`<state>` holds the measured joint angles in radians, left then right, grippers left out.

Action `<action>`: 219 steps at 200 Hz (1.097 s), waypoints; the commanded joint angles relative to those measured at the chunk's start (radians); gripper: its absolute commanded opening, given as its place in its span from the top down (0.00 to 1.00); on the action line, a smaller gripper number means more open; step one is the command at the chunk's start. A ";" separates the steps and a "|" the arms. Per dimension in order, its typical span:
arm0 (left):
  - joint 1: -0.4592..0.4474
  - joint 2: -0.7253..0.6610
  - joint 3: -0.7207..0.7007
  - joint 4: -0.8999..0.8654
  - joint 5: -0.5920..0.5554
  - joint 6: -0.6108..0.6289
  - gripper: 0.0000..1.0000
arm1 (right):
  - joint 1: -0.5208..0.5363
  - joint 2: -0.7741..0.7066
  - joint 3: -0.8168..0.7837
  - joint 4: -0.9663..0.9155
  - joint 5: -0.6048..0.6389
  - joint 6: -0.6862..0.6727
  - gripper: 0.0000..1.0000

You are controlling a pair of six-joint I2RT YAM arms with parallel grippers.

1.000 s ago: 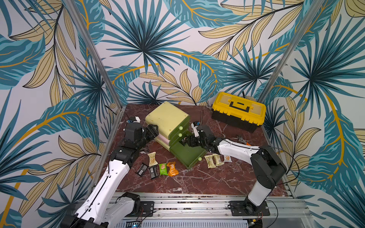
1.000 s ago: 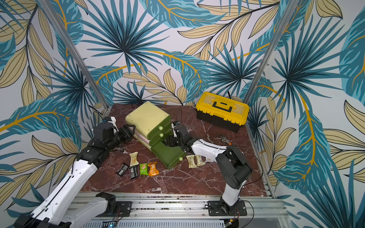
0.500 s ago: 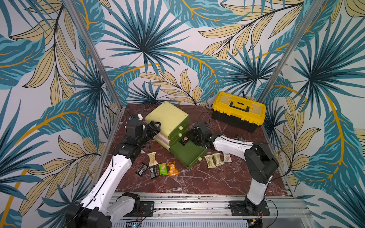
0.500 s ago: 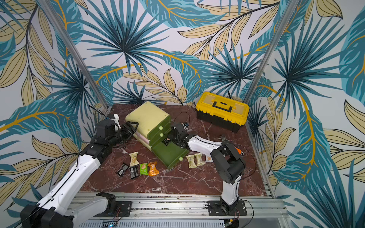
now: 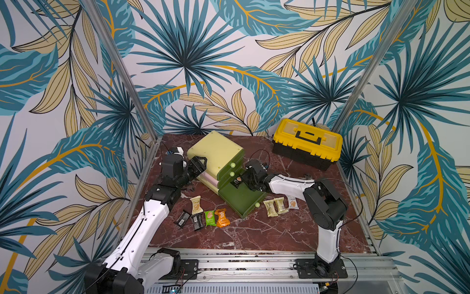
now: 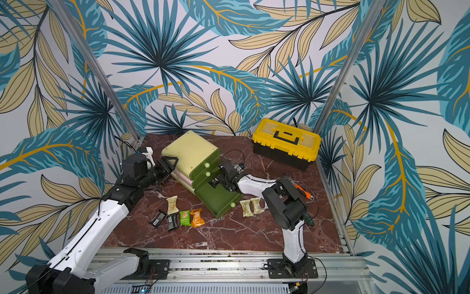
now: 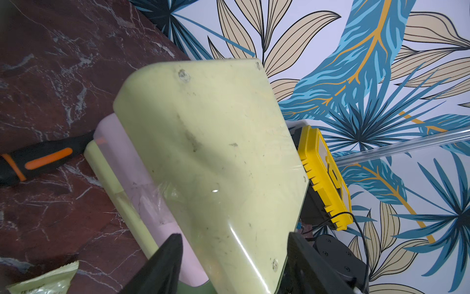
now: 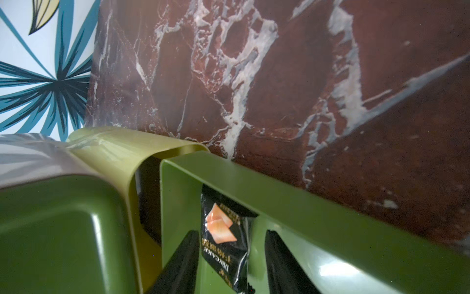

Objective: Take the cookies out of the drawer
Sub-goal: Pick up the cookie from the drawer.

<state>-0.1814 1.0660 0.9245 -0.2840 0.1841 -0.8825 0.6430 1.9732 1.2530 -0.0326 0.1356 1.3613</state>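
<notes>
Lying on the bench (image 5: pixel 254 234), eight cookies (image 5: pixel 210 218) are already out. Beyond, the right hand (image 8: pixel 231 234) has narrowed around a black packet (image 8: pixel 221 221) in the drawer (image 8: pixel 305 203), seemingly the last; grip uncertain. Left hand (image 7: pixel 235 235) hovers beside the cabinet (image 7: pixel 208 140), wide.

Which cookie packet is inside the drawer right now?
The black packet with the orange picture, standing in the open green drawer between the right gripper's fingers. The other packets in view lie out on the table.
</notes>
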 commanded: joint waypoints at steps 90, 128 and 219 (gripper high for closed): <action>0.013 -0.027 0.002 -0.015 0.007 0.010 0.30 | -0.001 0.094 0.070 -0.042 0.062 0.035 0.62; 0.014 -0.021 0.002 -0.008 0.008 0.011 0.30 | 0.000 0.110 0.077 -0.041 0.068 0.032 0.72; 0.020 -0.020 0.007 -0.015 0.012 0.018 0.30 | 0.000 0.099 0.080 -0.019 0.069 0.025 0.94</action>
<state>-0.1734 1.0584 0.9245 -0.2886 0.1848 -0.8799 0.6426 2.0556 1.3254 -0.0498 0.1947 1.3952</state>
